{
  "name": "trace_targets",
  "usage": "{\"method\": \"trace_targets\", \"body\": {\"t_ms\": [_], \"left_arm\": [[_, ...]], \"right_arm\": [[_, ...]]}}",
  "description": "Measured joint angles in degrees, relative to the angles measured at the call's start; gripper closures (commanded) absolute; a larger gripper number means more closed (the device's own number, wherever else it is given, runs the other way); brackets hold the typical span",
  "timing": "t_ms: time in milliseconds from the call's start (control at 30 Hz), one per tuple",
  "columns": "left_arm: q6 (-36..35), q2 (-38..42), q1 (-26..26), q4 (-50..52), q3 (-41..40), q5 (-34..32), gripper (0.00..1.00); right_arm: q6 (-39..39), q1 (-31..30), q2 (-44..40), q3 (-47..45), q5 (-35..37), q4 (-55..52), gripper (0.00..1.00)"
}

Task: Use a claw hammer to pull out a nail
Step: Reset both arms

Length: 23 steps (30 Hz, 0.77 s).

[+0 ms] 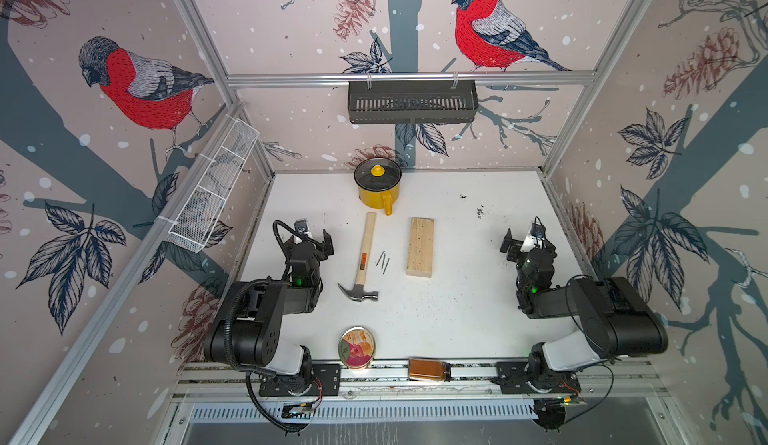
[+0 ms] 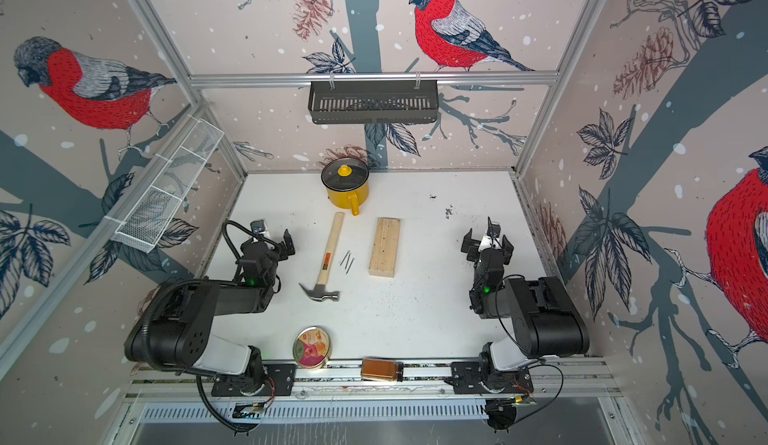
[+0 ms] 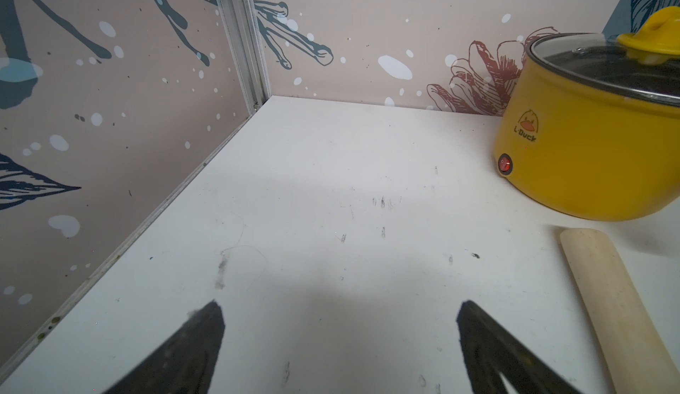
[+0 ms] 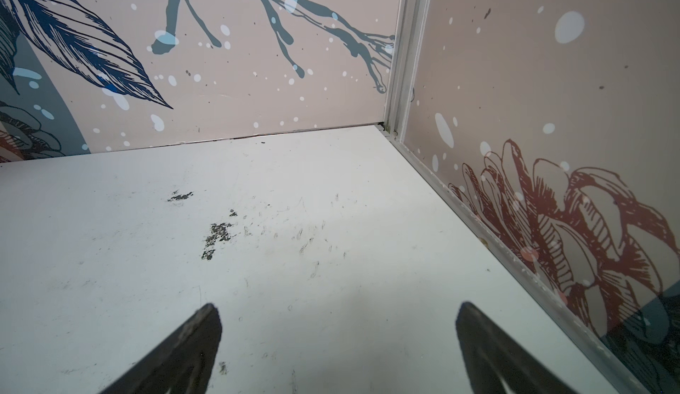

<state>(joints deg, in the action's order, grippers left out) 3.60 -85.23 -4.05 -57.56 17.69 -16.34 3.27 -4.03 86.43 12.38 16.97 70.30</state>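
The claw hammer [image 1: 365, 251] [image 2: 330, 251] lies flat mid-table, its wooden handle pointing to the back and its steel head [image 1: 358, 293] nearest the front. The handle's end [image 3: 611, 300] shows in the left wrist view. A few loose nails [image 1: 383, 259] [image 2: 347, 261] lie between the hammer and a pale wooden block [image 1: 420, 246] [image 2: 385, 247]. Whether a nail sits in the block, I cannot tell. My left gripper [image 1: 309, 241] [image 3: 340, 305] hangs open left of the handle. My right gripper [image 1: 528, 241] [image 4: 338, 306] hangs open far right of the block. Both hold nothing.
A yellow lidded pot [image 1: 377, 189] [image 3: 588, 153] stands behind the hammer handle. A round tin [image 1: 356, 347] and a brown spice jar [image 1: 429, 370] sit at the front edge. A black basket [image 1: 411, 102] hangs on the back wall, and a white wire basket [image 1: 212, 189] on the left wall.
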Motion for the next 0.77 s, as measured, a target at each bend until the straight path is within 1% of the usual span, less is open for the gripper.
{"method": "trace_targets", "body": {"t_ms": [567,767], "left_arm": [[0.0,-0.2,0.1,0.0,0.1,0.0,0.01],[0.0,-0.4,0.7,0.2,0.5,1.6,0.02]], "right_arm": [[0.0,0.0,0.0,0.0,0.0,0.0,0.00],[0.0,0.0,0.0,0.0,0.0,0.0,0.00]]}}
